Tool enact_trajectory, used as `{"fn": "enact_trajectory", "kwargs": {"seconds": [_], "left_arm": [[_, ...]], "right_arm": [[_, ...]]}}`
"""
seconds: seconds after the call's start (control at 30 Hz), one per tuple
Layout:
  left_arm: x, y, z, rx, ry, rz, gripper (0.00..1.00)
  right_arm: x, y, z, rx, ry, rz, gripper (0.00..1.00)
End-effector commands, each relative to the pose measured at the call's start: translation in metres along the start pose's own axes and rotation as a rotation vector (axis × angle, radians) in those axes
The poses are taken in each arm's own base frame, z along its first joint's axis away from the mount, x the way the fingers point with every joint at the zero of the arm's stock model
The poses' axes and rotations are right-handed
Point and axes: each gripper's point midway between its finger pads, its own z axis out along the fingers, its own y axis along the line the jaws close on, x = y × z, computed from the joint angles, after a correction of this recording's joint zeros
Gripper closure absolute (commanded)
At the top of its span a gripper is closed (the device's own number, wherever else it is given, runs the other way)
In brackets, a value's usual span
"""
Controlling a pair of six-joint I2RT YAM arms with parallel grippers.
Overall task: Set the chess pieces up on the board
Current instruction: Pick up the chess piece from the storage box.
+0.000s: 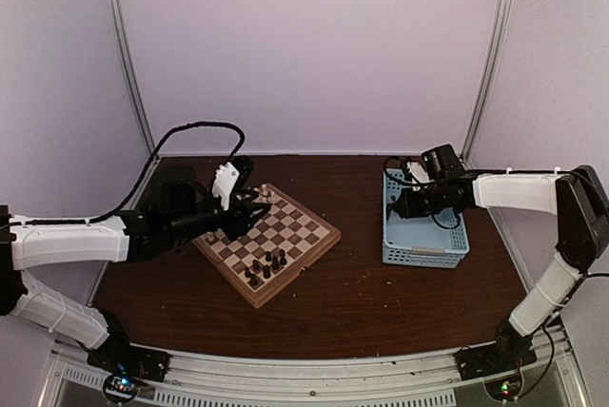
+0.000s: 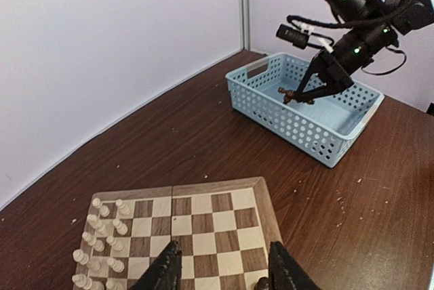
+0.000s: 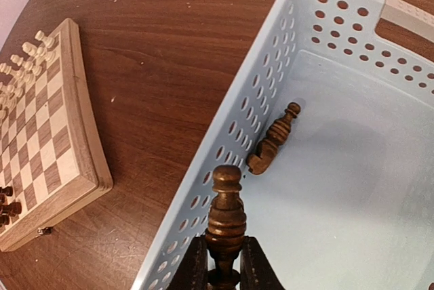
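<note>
Right gripper (image 3: 224, 271): jaws narrow, pinching one dark chess piece (image 3: 226, 212) over the basket (image 3: 224, 134).
Basket floor: one second dark piece (image 3: 272, 139), lying on its side by the wall.
Left gripper (image 2: 224, 270): jaws apart, nothing between them, over the board (image 1: 303, 228).
Board: at least ten cream pieces (image 2: 102, 241) in two rows; a dark cluster (image 1: 266, 266), too small to count.

Glossy turned-wood chess piece (image 3: 226, 215), matt plastic basket (image 3: 271, 100), polished wooden board (image 3: 57, 137)

Setting: robot lab booth | Evidence: plain white walls (image 1: 304, 46), metal frame posts (image 1: 128, 55), base rail (image 1: 314, 378)
</note>
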Motion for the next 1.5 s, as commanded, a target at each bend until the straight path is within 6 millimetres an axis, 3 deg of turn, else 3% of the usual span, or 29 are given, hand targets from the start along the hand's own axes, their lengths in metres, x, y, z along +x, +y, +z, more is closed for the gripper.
{"fn": "enact_trajectory", "kwargs": {"seconds": [0.0, 0.27, 0.43, 0.7, 0.87, 1.07, 1.23, 1.47], "left_arm": [[-0.038, -0.018, 0.006, 0.119, -0.122, 0.000, 0.55], [-0.046, -0.038, 0.031, 0.255, -0.099, 0.008, 0.51], [-0.055, -0.038, 0.044, 0.256, -0.117, 0.003, 0.51], [-0.067, -0.057, 0.053, 0.278, -0.217, 0.151, 0.51], [-0.072, -0.076, 0.042, 0.343, -0.449, 0.258, 0.50], [-0.074, -0.074, 0.033, 0.307, -0.609, 0.268, 0.38], [-0.072, -0.075, 0.033, 0.317, -0.624, 0.270, 0.34], [-0.073, -0.075, 0.032, 0.309, -0.641, 0.293, 0.36]], "right_arm": [[-0.001, 0.023, -0.005, -0.122, -0.003, -0.061, 0.87], [-0.001, 0.027, -0.024, -0.142, -0.063, -0.074, 0.87], [-0.008, 0.045, -0.046, -0.221, -0.085, -0.119, 0.87], [-0.022, 0.106, -0.091, -0.504, -0.120, -0.157, 0.87], [-0.026, 0.150, -0.116, -0.625, -0.144, -0.189, 0.87], [-0.036, 0.199, -0.145, -0.785, -0.181, -0.205, 0.88], [-0.037, 0.227, -0.164, -0.877, -0.183, -0.231, 0.88], [-0.033, 0.250, -0.169, -0.948, -0.167, -0.239, 0.88]]}}
